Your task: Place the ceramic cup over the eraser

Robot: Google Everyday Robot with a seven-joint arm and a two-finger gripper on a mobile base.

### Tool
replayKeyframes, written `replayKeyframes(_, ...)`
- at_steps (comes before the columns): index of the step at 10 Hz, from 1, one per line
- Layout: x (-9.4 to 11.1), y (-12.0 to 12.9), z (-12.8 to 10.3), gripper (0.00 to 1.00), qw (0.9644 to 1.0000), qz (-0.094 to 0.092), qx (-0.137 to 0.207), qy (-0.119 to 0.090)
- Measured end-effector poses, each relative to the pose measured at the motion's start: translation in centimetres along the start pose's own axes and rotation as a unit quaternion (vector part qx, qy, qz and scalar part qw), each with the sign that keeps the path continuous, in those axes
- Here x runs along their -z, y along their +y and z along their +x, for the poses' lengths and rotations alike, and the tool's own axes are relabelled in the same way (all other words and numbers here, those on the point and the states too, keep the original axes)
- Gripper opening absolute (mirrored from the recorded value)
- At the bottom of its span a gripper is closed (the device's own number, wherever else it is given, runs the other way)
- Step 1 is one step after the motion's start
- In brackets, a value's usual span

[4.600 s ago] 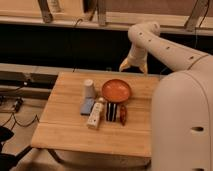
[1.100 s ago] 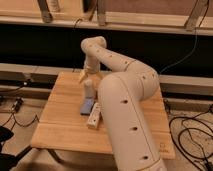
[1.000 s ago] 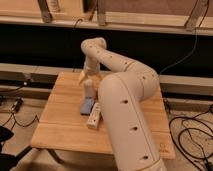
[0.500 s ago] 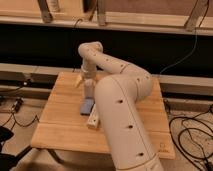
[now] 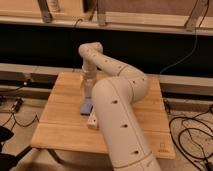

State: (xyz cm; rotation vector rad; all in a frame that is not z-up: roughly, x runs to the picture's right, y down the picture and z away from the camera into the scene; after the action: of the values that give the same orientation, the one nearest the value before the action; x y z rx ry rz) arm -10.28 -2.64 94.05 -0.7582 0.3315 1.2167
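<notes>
Swinging over from the far right of a few seconds ago, the bulky white robot arm (image 5: 120, 100) now stretches across the pale wooden counter (image 5: 60, 115). Its gripper (image 5: 87, 89) points down at the rear left part of the top. Whether the gripper is open or closed cannot be told. The small whitish-grey tapered ceramic cup should sit right at the gripper, yet it cannot be picked out from it. Just in front of the gripper lies a flat blue block (image 5: 87, 107), and nearer again a cream oblong bottle-like thing (image 5: 92, 120). The black-and-white striped rectangular eraser is hidden, likely behind the arm to the gripper's right.

Several things could go wrong from here. A shallow or off-centre hold could let the smooth cup slip or tip on lifting. Carrying it low could knock the blue block or topple the bottle-like thing. With the eraser screened by the arm, the cup might come down on its edge and sit tilted rather than covering it.
</notes>
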Motion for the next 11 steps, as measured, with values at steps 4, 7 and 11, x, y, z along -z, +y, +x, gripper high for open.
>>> replayKeyframes(4, 2.4, -0.6, -1.0, 0.10, 0.9996, 0.005, -0.012, -0.026)
replayKeyframes(7, 6.9, -0.6, -1.7, 0.10, 0.9980, 0.025, -0.005, -0.057)
replayKeyframes(11, 15.0, -2.3, 0.0, 0.10, 0.9929, 0.076, -0.013, -0.091)
